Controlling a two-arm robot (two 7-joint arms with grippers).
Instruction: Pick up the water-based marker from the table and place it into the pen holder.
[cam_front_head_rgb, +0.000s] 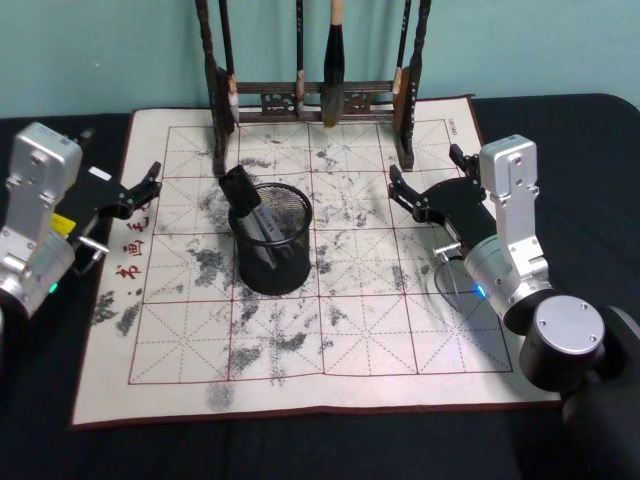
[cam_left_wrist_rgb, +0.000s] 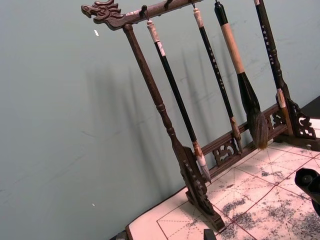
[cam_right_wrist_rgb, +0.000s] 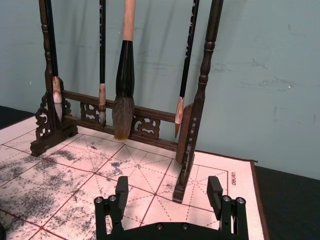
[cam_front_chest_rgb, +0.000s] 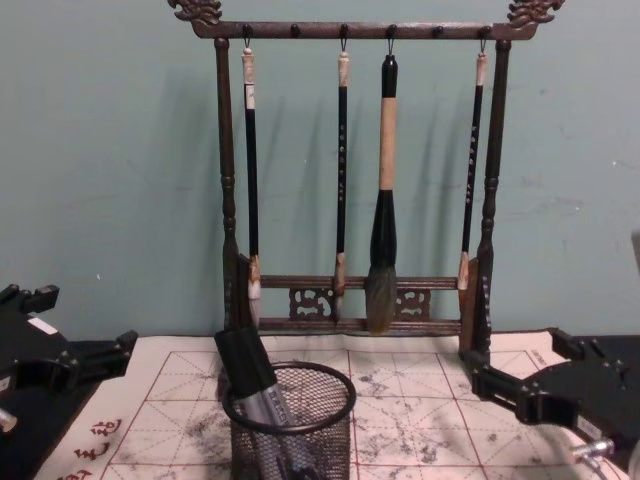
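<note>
The water-based marker (cam_front_head_rgb: 243, 192), grey with a black cap, stands tilted inside the black wire-mesh pen holder (cam_front_head_rgb: 290, 262) near the middle of the white felt mat on the table (cam_front_head_rgb: 40, 420). Its cap leans out over the rim toward the left. From the chest, the marker (cam_front_chest_rgb: 247, 363) sticks out of the pen holder (cam_front_chest_rgb: 330, 440). My left gripper (cam_front_head_rgb: 148, 185) hovers at the mat's left edge, open and empty, well left of the holder. My right gripper (cam_front_head_rgb: 428, 170) is off to the holder's right, open, with nothing between its fingers (cam_right_wrist_rgb: 121, 189).
A tall dark wooden rack (cam_front_head_rgb: 310, 100) with several hanging calligraphy brushes stands at the mat's far edge, against the teal wall. The mat (cam_front_head_rgb: 340, 330) carries red grid lines and grey ink stains. Both grippers hover in front of the rack, to either side of the pen holder.
</note>
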